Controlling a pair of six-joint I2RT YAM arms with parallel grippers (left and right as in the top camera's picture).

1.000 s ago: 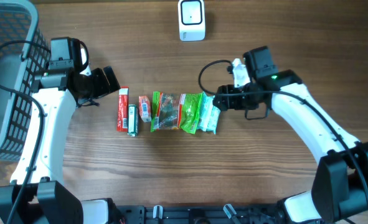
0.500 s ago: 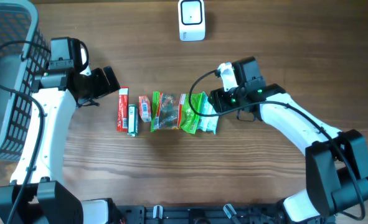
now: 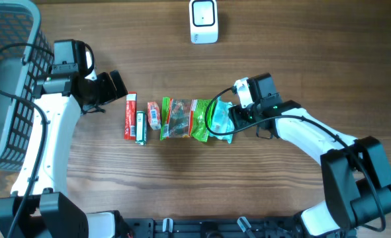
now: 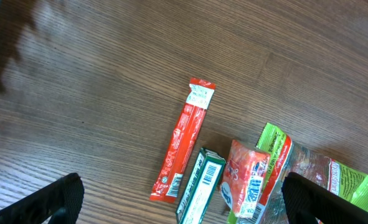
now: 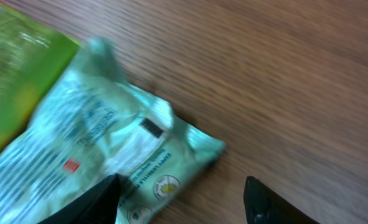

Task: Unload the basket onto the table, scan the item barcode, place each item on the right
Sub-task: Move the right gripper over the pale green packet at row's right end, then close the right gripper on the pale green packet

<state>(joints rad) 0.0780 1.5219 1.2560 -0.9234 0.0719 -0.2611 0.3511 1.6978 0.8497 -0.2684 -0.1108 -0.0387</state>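
Note:
A row of packets lies mid-table: a red stick [image 3: 130,116], a green box [image 3: 141,127], an orange-red packet [image 3: 153,114], a clear snack bag [image 3: 175,119] with green ends [image 3: 200,120] and a mint-green packet [image 3: 220,120]. The white scanner [image 3: 203,21] stands at the far edge. My right gripper [image 3: 228,121] is down at the mint-green packet [image 5: 109,143], open, with the packet's corner between its fingers [image 5: 90,202]. My left gripper [image 3: 118,86] hovers open left of the row, with the red stick [image 4: 185,146] and green box [image 4: 199,186] in its view.
A grey mesh basket [image 3: 10,86] fills the far left corner. The right arm's cable loops over the packets' right end. Bare wood lies in front of the row and between the row and the scanner.
My right gripper has come down onto the mint-green packet, whose right end now looks crumpled. The left arm has not moved.

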